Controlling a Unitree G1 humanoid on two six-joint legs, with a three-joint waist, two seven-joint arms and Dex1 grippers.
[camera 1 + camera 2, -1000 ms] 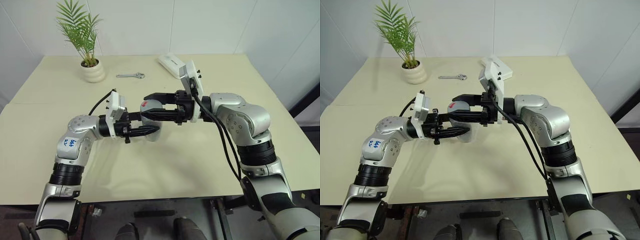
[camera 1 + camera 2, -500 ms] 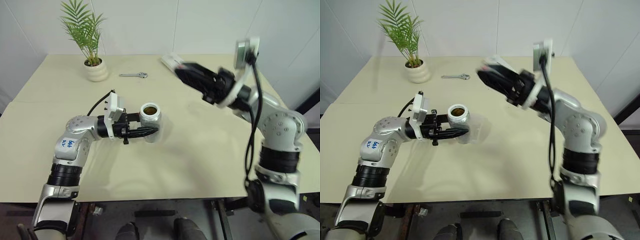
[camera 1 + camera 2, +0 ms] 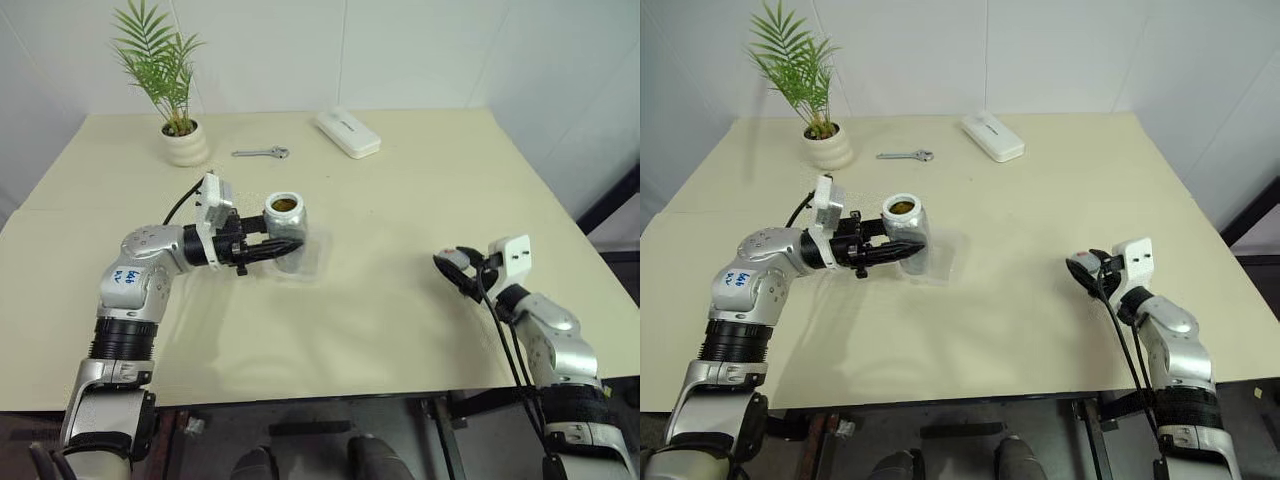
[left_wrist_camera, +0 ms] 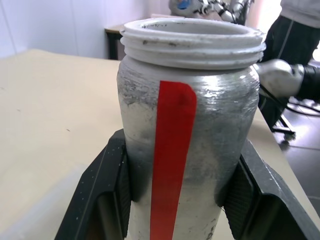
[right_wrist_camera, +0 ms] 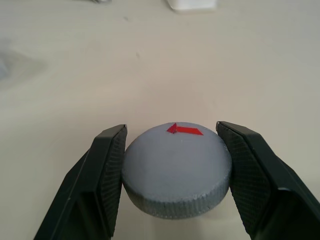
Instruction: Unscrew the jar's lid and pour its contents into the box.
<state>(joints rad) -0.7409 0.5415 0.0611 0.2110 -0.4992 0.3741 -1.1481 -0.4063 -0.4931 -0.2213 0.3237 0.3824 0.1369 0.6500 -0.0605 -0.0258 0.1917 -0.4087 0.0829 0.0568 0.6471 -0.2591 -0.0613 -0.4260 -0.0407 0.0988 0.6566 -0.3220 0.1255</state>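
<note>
The jar (image 3: 284, 226) is upright above the table's left middle, its threaded mouth uncovered and a red stripe down its side (image 4: 172, 150). My left gripper (image 3: 291, 238) is shut on the jar's body from the left. Brownish contents (image 3: 285, 204) show inside the mouth. Just beneath and to the right of the jar lies the clear box (image 3: 318, 262). My right gripper (image 3: 449, 266) is low over the table's right front, shut on the grey lid (image 5: 176, 167), which carries a red arrow mark. Whether the lid touches the table I cannot tell.
A potted plant (image 3: 186, 145) stands at the back left, with a wrench (image 3: 262, 152) beside it. A white oblong case (image 3: 348, 133) lies at the back middle. The table's right edge (image 3: 590, 262) runs close to my right arm.
My right gripper has lifted the lid off the jar and swung it right and down to the table's right front. The jar's mouth now stands uncovered in my left gripper.
</note>
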